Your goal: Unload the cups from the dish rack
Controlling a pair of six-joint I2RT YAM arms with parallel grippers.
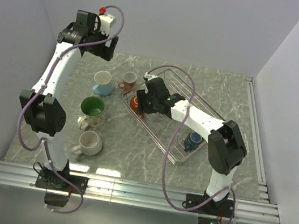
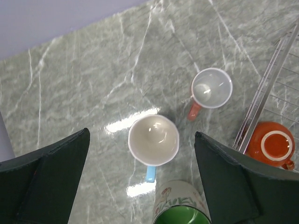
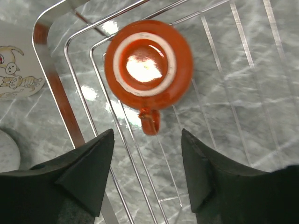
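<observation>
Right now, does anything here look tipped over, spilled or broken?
Nothing spilled or broken. One oddity: the orange-red mug in the dish rack corner sits bottom-up, base ring showing, unlike the light blue mug standing mouth-up on the table. The right gripper hangs open above that upturned mug.

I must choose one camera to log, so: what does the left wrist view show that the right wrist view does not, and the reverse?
Only the left wrist view: the light blue mug and the small pinkish-orange mug, both upright on the table, and the open left pincer. Only the right wrist view: the open right pincer, framing the handle of the orange-red mug. Both: that orange-red mug, upside down in the dish rack, and part of the floral mug.
</observation>
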